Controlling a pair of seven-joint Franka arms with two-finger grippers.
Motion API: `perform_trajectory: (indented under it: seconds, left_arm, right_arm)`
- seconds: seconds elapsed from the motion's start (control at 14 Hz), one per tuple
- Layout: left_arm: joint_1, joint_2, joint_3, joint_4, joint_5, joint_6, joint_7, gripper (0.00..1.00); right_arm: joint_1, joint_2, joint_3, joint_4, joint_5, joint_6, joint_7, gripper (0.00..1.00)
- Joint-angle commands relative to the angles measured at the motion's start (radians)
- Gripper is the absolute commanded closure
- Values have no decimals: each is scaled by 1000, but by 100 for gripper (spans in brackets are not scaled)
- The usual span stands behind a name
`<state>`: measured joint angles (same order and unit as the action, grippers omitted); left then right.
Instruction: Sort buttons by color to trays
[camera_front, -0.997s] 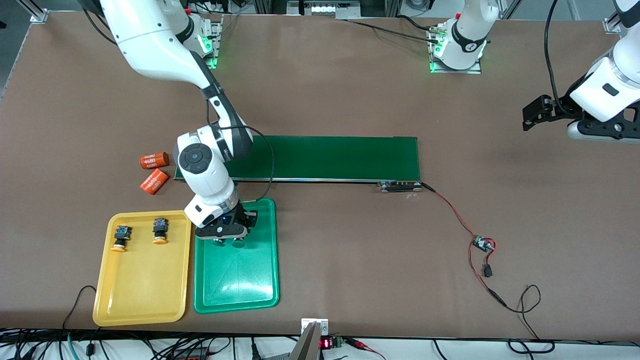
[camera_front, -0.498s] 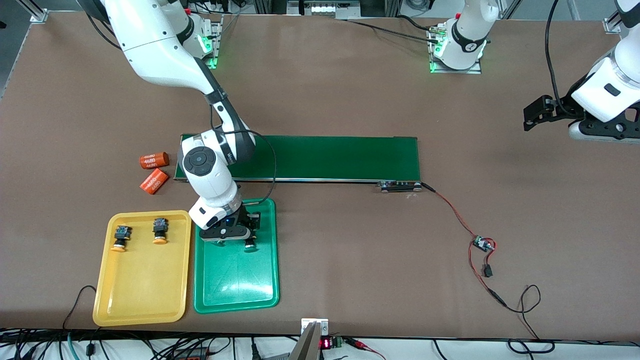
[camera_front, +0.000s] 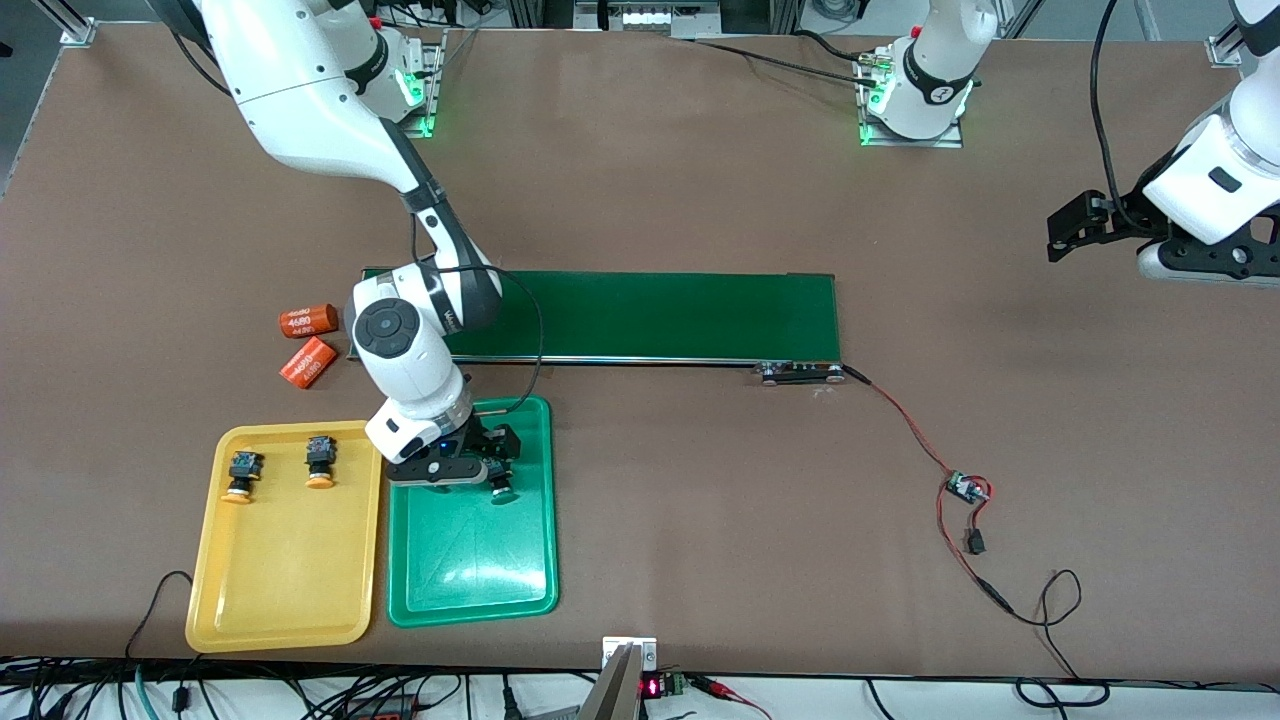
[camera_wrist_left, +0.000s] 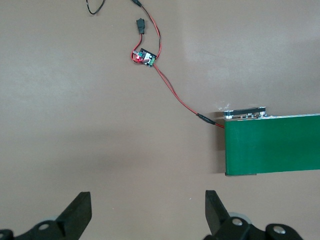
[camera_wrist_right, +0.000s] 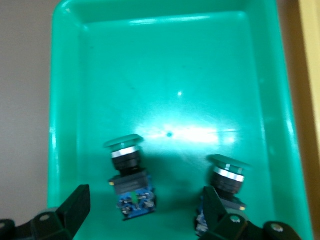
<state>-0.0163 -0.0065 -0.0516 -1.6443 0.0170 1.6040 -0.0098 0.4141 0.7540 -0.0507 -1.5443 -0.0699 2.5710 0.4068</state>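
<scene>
Right wrist view showed both green-capped buttons (camera_wrist_right: 131, 176) lying on their sides in the green tray (camera_wrist_right: 165, 70), one (camera_wrist_right: 226, 181) partly hidden by a finger (camera_wrist_right: 212, 207) of the right gripper (camera_front: 452, 478), whose jaws stood spread and gripped nothing. I saw the two yellow-capped buttons (camera_front: 243, 476) resting in the yellow tray (camera_front: 285, 590), at the end farther from the front camera; the green pair sat at the matching end of their tray, just beside it toward the left arm's end of the table. With all four sorted, I judged the step in hand to be the retreat: lift the right gripper straight up so neither finger nudged a button, then clear the tray rim. The right arm reached down from its base, wrist bent low over the green tray near the conveyor belt (camera_front: 650, 315). The left gripper (camera_wrist_left: 147, 212) waited with jaws apart, over bare table near the belt's end, holding nothing.
</scene>
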Motion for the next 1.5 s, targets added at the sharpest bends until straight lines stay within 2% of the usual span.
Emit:
perform_trajectory:
  seconds: [0.0,0.21,0.43,0.64,0.93,1.14,1.42]
  left_arm:
    - [6,-1,-2,9,-5,-15,8,0]
    - [6,-1,-2,9,-5,-18,8,0]
    - [6,-3,-2,9,-5,-18,8,0]
    - [6,-3,-2,9,-6,-18,7,0]
    - [6,-3,-1,9,-5,-18,8,0]
    - [6,-3,-2,9,-5,-18,8,0]
    - [6,-3,-2,9,-5,-18,8,0]
  right_arm:
    - [-49,-92,11,7,-1,-150,-16,0]
    - [-112,-237,17,1,2,-412,-39,0]
    - [-216,-407,17,3,71,-657,-181,0]
    - [-345,-543,18,0,107,-816,-295,0]
    - [-428,-683,20,-10,98,-983,-299,0]
    - [-425,-699,20,-11,94,-1063,-292,0]
    - [-428,-691,20,-7,96,-1066,-293,0]
